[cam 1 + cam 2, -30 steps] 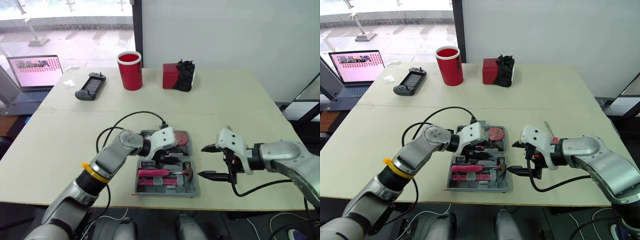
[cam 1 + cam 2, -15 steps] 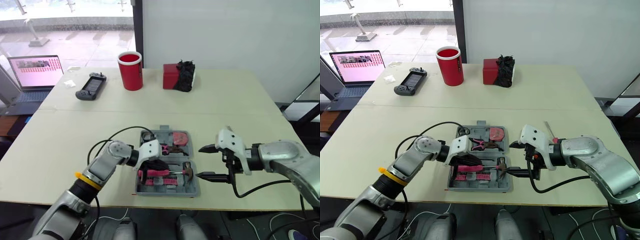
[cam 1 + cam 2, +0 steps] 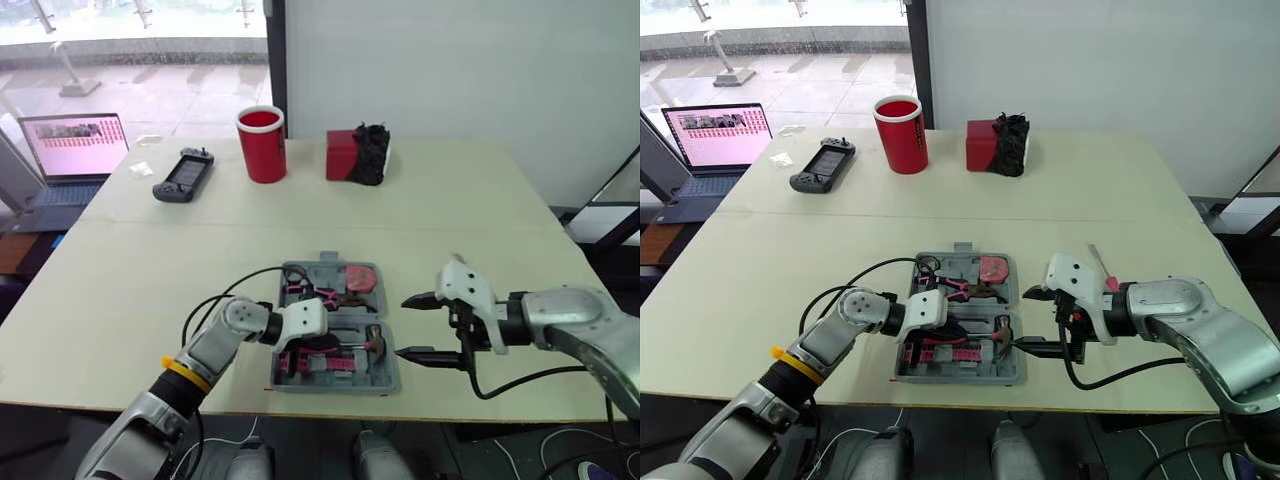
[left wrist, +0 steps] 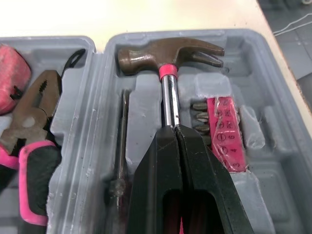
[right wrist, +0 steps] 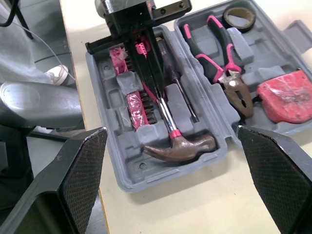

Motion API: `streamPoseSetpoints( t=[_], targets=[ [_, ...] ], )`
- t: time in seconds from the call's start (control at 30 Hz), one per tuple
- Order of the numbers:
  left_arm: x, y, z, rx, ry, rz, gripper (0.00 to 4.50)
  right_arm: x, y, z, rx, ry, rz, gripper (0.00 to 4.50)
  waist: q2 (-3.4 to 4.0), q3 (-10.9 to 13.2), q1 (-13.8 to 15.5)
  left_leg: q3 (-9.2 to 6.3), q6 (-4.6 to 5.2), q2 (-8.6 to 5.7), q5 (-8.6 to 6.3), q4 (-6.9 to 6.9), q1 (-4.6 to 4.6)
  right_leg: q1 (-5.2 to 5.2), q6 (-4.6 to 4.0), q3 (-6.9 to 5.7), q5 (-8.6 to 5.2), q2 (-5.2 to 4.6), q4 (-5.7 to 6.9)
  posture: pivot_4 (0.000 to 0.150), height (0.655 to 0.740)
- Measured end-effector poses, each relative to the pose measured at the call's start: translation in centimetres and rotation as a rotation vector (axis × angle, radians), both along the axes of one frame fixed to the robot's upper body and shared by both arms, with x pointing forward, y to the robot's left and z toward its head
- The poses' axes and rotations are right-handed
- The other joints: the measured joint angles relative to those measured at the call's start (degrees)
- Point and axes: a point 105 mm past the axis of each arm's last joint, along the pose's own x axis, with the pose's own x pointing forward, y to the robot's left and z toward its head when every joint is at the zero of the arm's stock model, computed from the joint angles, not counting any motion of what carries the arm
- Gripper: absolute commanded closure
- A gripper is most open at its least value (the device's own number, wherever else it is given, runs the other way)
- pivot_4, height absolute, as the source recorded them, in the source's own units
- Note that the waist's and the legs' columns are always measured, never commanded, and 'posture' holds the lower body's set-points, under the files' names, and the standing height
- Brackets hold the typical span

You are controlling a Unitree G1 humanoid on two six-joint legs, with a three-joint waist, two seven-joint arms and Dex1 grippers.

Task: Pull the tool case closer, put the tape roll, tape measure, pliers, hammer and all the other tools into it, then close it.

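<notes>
The grey tool case (image 3: 387, 378) lies open near the table's front edge. Its front half holds the hammer (image 4: 168, 51), a screwdriver (image 4: 124, 122) and a pink bit set (image 4: 224, 134). In the back half lie the pink-handled pliers (image 5: 222, 58), the pink tape measure (image 5: 287, 95) and the tape roll (image 5: 242, 17). My left gripper (image 4: 174, 130) is shut, fingers pressed together and lying along the top of the hammer's handle inside the case. My right gripper (image 3: 410, 325) hangs open just right of the case, holding nothing.
A red cup (image 3: 261, 143), a red box with a black bundle (image 3: 357, 153) and a handheld game console (image 3: 181, 174) stand along the table's far side; a laptop stands off the table, beyond its left edge. A black cable (image 3: 215, 300) loops over the table left of the case.
My left gripper has drawn back from the case's rear half to the front half and come down onto the hammer handle. The right gripper has barely moved.
</notes>
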Motion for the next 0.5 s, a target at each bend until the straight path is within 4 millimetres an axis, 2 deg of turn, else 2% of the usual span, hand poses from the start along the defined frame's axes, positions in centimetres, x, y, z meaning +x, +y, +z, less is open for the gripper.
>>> streamPoseSetpoints(
  t=[0.27, 0.4, 0.5],
  targets=[
    [-0.8, -0.2, -0.7, -0.006, 0.03, -0.022, 4.44, 0.0, 0.0, 0.1, 0.004, -0.009, 0.007, 0.0, 0.29, -0.6, 0.0, 0.01, 0.03, 0.0, -0.01, 0.0, 0.05, 0.06, -0.15, 0.0, -0.1, 0.0, -0.02, 0.15, 0.7272],
    [-0.4, 0.4, 0.0, -0.072, 0.098, 0.019, 4.44, 0.7, -0.5, 0.0, 0.012, -0.051, -0.008, 0.0, 0.27, -0.6, -0.1, 0.02, 0.03, 0.0, -0.02, 0.01, 0.02, 0.02, -0.15, 0.01, -0.1, 0.0, -0.02, 0.15, 0.7272],
    [0.9, 2.1, 1.6, -0.142, 0.103, 0.103, 3.63, 1.3, -1.2, -0.2, 0.042, -0.058, -0.038, 0.0, 0.27, -0.5, 0.0, 0.02, 0.03, 0.0, -0.01, 0.0, -0.02, -0.03, -0.05, 0.0, -0.05, 0.01, 0.0, 0.15, 0.7272]
  ],
)
